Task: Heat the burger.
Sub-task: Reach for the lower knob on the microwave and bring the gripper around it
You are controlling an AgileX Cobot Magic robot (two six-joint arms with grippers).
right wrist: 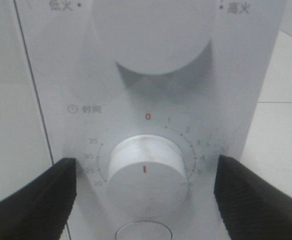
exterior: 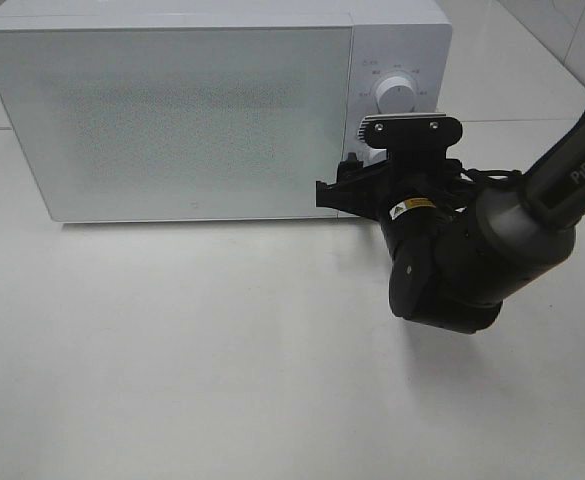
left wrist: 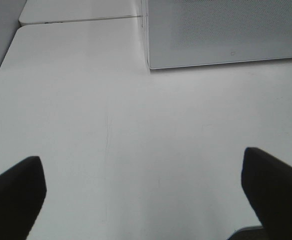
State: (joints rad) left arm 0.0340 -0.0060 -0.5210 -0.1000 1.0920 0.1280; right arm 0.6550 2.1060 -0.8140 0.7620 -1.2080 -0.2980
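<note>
The burger is hidden; no view shows it. The white microwave point(exterior: 172, 110) stands at the back of the table with its door closed. My right gripper point(exterior: 344, 188) is up against the control panel. In the right wrist view the right gripper point(right wrist: 146, 165) is open, its black fingers point(right wrist: 31, 200) standing either side of the white timer knob point(right wrist: 146, 175) with a gap to each. The knob's face carries a red line. My left gripper point(left wrist: 141, 155) is open over bare table, holding nothing.
A second, larger knob point(exterior: 396, 93) sits above the timer knob on the panel. The microwave's front lower corner point(left wrist: 150, 65) lies ahead of the left gripper. The white table point(exterior: 172, 350) spreads out in front of the microwave.
</note>
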